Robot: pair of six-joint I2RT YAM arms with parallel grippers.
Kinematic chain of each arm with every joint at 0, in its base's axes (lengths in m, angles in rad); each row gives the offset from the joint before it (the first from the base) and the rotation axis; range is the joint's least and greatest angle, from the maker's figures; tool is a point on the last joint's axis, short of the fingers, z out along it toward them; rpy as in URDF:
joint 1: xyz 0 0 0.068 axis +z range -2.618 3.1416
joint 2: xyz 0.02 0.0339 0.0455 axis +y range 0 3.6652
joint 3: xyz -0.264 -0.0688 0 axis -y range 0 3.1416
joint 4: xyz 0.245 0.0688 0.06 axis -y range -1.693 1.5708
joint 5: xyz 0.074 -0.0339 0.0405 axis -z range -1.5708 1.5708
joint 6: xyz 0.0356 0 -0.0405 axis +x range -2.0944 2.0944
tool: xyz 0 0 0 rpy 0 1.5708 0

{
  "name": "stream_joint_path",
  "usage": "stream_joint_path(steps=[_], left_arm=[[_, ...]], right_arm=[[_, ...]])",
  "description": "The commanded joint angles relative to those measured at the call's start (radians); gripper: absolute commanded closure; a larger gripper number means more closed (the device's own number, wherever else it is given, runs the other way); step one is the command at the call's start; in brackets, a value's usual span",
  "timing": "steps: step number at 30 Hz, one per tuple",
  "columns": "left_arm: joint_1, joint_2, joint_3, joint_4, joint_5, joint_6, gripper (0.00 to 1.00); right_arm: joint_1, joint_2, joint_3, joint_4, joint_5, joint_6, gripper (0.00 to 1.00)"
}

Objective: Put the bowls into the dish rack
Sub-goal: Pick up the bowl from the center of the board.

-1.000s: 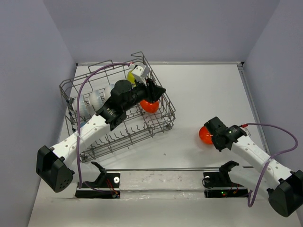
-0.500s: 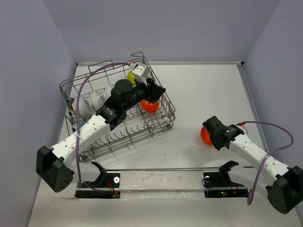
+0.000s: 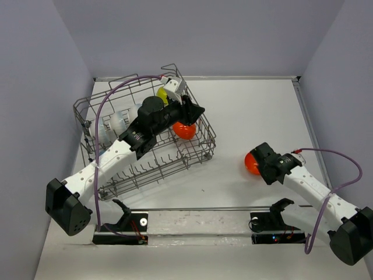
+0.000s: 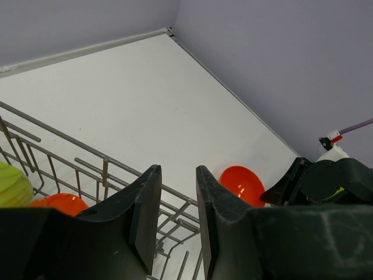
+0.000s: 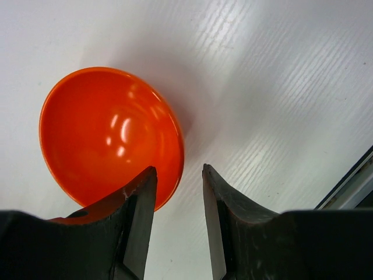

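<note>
Right wrist view fixes the step in hand as the pick-up of a loose bowl: a small glossy orange-red bowl (image 5: pixel 111 134) lies on the matt white surface (image 5: pixel 280 76). The right gripper (image 5: pixel 179 172) hangs over its edge with fingers apart and clamped on nothing. The rim seems to sit just inside the gap, one finger over the bowl and the other outside it. The next move, as I judge it, is to settle lower, pinch that thin, slippery rim squarely, then lift and carry the bowl leftward to the large grey wire dish rack (image 3: pixel 163 166), which stands well apart from it. The rack holds a second orange-red bowl (image 3: pixel 185 130), a yellow-green bowl (image 3: pixel 161 93) and several white bowls (image 3: pixel 113 123). The left gripper (image 4: pixel 178 169) hovers over the rack's right side, its fingers a narrow gap apart and empty. That arm may crowd the approach, so a free row of tines must be chosen. Pale lavender-grey walls (image 3: pixel 198 35) enclose the surface on three sides, and a metal rail (image 3: pixel 198 217) runs along the near edge by the arm bases.
</note>
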Motion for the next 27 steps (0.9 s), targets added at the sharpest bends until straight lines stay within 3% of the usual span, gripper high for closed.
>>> stream_joint_path(steps=[1, 27], left_arm=[[-0.007, -0.008, 0.044, 0.033, -0.002, 0.017, 0.60], [-0.010, -0.011, 0.032, 0.034, -0.002, 0.017, 0.60]], right_arm=[[-0.006, 0.011, 0.066, -0.028, 0.056, -0.008, 0.56], [-0.006, -0.008, -0.055, 0.011, 0.082, 0.037, 0.54]])
